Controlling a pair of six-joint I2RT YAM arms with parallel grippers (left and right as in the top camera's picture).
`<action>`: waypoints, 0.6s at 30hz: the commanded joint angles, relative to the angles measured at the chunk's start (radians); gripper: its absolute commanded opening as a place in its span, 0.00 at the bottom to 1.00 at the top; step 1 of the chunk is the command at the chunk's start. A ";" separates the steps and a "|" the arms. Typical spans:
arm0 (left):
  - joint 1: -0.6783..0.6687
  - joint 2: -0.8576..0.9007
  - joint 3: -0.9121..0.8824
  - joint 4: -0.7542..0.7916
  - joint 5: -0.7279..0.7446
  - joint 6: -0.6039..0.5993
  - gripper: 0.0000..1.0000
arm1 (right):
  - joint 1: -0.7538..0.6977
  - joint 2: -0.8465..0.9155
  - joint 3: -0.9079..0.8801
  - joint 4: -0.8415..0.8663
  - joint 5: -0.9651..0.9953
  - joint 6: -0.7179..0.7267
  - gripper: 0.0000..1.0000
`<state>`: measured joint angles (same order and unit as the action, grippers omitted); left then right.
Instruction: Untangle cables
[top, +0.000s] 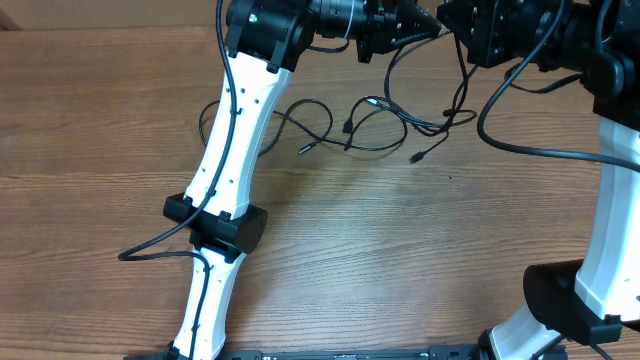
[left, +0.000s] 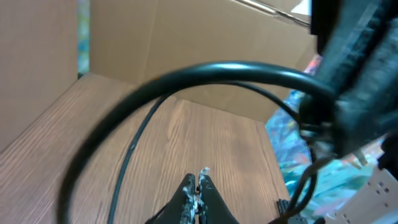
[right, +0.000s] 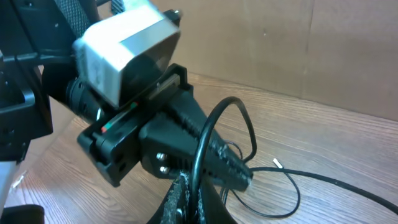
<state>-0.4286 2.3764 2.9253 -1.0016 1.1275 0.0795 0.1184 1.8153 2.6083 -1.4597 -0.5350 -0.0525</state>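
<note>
Thin black cables (top: 400, 120) with small plug ends lie looped on the middle of the brown wood-grain surface (top: 100, 120), strands rising toward the far edge. There the right fingers (right: 174, 202) pinch one strand; the left fingers (left: 186, 196) are pressed together.

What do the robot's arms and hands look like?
The left arm and right arm have white links joined by bulky black joints, with black wiring running along them. The left hand and right hand are black with slim tapered fingers; a white boxy camera sits behind the left hand.
</note>
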 joint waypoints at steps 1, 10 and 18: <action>0.031 0.008 0.009 -0.018 -0.086 -0.128 0.04 | 0.000 -0.012 0.007 0.002 0.048 -0.028 0.04; 0.187 -0.011 0.010 -0.164 -0.094 -0.200 0.04 | 0.000 0.009 -0.005 -0.002 0.189 -0.027 0.68; 0.217 -0.014 0.010 -0.214 -0.084 -0.164 0.04 | 0.000 0.017 -0.006 0.026 0.084 -0.027 0.67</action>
<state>-0.1810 2.3764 2.9253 -1.2110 1.0363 -0.1020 0.1184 1.8240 2.6068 -1.4281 -0.4282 -0.0753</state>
